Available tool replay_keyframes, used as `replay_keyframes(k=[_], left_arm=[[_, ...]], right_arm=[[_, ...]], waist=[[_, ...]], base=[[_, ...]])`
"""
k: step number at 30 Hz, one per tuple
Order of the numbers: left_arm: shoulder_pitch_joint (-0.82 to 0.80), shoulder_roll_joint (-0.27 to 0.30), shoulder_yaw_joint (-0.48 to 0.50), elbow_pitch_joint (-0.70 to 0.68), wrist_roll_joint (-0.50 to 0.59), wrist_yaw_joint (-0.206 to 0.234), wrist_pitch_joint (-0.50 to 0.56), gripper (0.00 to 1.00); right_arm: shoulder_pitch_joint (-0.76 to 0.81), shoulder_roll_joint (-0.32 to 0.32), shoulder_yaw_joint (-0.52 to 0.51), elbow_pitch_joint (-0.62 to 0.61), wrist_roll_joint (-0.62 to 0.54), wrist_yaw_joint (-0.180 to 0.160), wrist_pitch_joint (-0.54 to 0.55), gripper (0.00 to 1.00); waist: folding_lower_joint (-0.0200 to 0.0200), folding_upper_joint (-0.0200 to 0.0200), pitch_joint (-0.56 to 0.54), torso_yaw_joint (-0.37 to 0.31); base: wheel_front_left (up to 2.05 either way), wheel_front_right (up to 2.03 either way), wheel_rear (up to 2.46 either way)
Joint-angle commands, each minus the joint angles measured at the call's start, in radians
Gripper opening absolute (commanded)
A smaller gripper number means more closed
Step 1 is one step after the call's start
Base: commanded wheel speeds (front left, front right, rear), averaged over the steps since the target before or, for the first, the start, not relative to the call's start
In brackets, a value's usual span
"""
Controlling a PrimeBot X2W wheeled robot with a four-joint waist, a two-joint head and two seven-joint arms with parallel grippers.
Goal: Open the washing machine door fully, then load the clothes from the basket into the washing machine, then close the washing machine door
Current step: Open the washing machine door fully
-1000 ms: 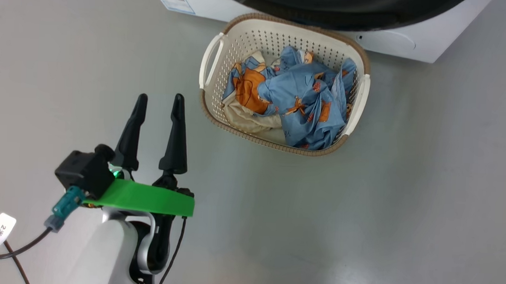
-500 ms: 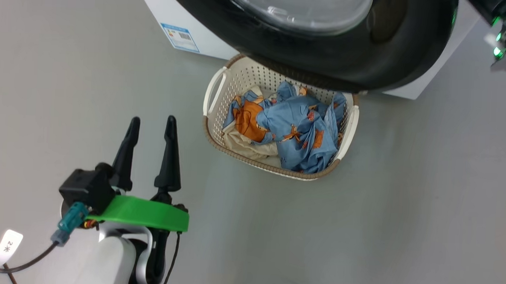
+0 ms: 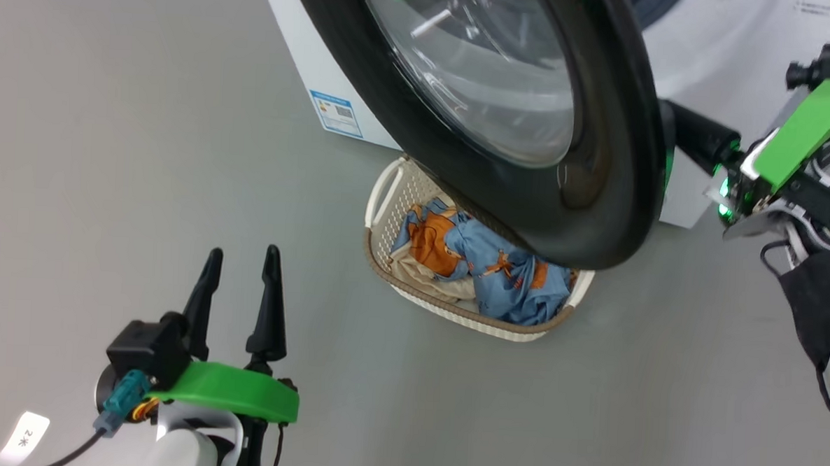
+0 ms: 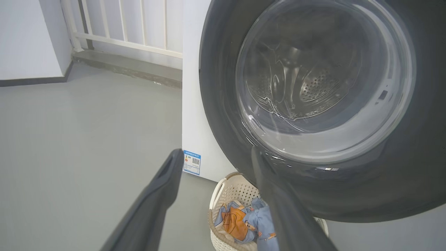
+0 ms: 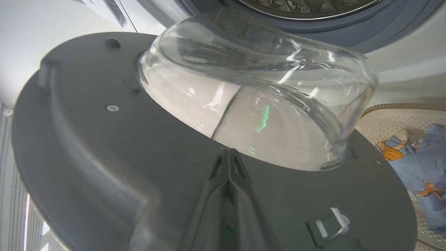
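Observation:
The washing machine door (image 3: 598, 199) stands partly open, its black rim and glass bowl hanging over the basket (image 3: 453, 312). The clothes (image 3: 504, 275), blue with orange bears plus a cream piece, lie in the basket. My right gripper (image 3: 679, 125) is shut and reaches behind the door's right edge. In the right wrist view its shut tips (image 5: 228, 153) rest against the door's grey inner face (image 5: 104, 157), just below the glass bowl (image 5: 261, 97). My left gripper (image 3: 242, 253) is open and holds nothing, over the floor left of the basket. The left wrist view looks past it (image 4: 216, 151) at the door (image 4: 223, 104).
The white washing machine (image 3: 324, 61) with its blue label (image 3: 336, 114) stands at the back. Its grey gasket (image 5: 348, 28) shows above the door. A door latch (image 5: 329, 219) sticks out of the inner face. A white railing (image 4: 122, 21) and a wall lie beyond the grey floor (image 3: 146, 144).
The head camera has tilted up, so the door and my right gripper have come into the picture and the basket sits lower. My left gripper stays open.

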Motion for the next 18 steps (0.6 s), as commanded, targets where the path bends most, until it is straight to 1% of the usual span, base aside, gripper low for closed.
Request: replay_keyframes(k=[1,9,18], left_arm=[[0.003,0.019,0.038,-0.017,0.008,-0.002,-0.006,1.00],[0.031,0.019,0.053,0.008,0.020,-0.012,-0.006,1.00],[0.058,0.019,0.062,0.027,0.034,-0.022,-0.006,1.00]], right_arm=[[0.022,0.016,0.005,-0.035,0.007,0.002,0.008,0.00],[0.130,0.030,-0.011,-0.098,0.022,0.002,0.031,0.00],[0.256,0.057,-0.032,-0.212,0.041,0.002,0.053,0.00]], waist=[[0.0000,0.0000,-0.028,0.027],[0.0000,0.0000,-0.083,0.081],[0.0000,0.0000,-0.129,0.148]], base=[[0.00,0.00,0.00],[0.00,0.00,0.00],[0.00,0.00,0.00]])
